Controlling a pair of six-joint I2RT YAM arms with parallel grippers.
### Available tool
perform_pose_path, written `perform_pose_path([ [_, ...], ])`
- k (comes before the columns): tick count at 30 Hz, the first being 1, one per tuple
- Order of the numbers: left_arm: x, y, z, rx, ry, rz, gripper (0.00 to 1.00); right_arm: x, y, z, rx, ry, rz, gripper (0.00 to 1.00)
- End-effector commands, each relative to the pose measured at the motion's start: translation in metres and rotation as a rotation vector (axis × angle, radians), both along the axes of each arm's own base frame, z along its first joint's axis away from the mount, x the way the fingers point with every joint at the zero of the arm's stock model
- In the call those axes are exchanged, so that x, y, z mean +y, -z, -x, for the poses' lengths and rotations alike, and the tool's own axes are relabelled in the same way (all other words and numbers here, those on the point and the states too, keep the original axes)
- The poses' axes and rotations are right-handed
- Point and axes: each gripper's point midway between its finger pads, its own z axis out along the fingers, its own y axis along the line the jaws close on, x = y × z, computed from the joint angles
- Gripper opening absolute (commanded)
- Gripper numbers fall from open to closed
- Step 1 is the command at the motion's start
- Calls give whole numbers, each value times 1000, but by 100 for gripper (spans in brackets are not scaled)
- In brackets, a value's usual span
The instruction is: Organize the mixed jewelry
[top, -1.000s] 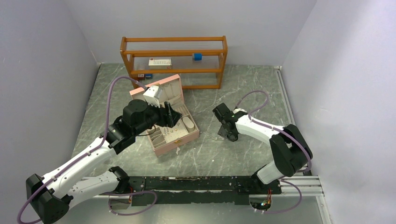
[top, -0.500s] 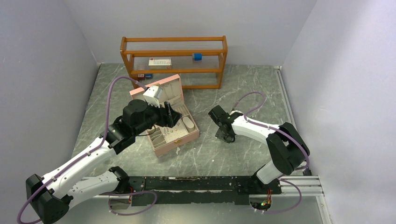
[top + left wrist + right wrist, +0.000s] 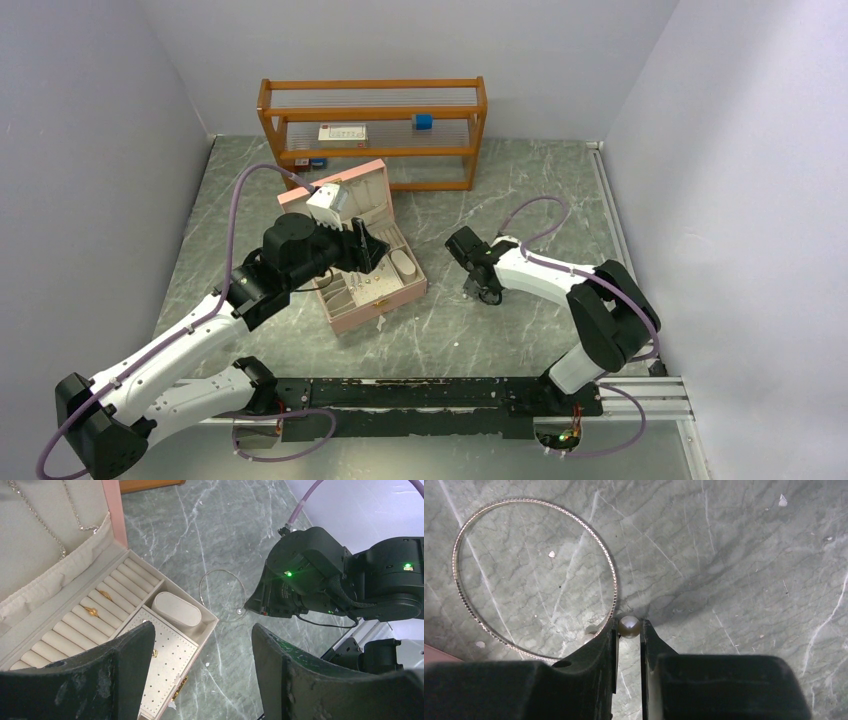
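Observation:
A small pearl bead point(image 3: 628, 626) lies on the marble table, pinched between the fingertips of my right gripper point(image 3: 628, 630), which is shut on it. Touching the left finger is a thin silver bangle point(image 3: 524, 500), flat on the table. From the left wrist the same bangle point(image 3: 220, 570) and pearl point(image 3: 239, 611) show beside the right gripper's black body. My left gripper point(image 3: 202, 630) hangs open and holds nothing, high above the open pink jewelry box point(image 3: 395, 300). Inside are gold rings point(image 3: 91, 611) on the ring rolls and a silver chain point(image 3: 47, 527) in the lid.
A wooden two-tier rack point(image 3: 372, 130) stands at the back, holding a blue block point(image 3: 423, 121) and a white box point(image 3: 343, 132). A black rail point(image 3: 440, 392) runs along the near edge. Grey walls close in on the left, back and right.
My right gripper has shifted slightly left over the table and its jaws have closed in on the pearl. The left arm and the box have not moved.

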Motion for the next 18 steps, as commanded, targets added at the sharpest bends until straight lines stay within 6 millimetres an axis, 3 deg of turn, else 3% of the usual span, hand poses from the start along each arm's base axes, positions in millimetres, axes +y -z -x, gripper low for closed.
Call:
perform_pose_path([
  [1, -4, -5, 2, -6, 18, 14, 75, -3, 3, -6, -39, 2, 21, 14],
  [10, -11, -5, 2, 25, 33, 37, 75, -3, -24, -10, -160, 25, -67, 11],
  [18, -29, -5, 1, 129, 46, 105, 83, -8, -73, -17, -369, 45, -186, 11],
])
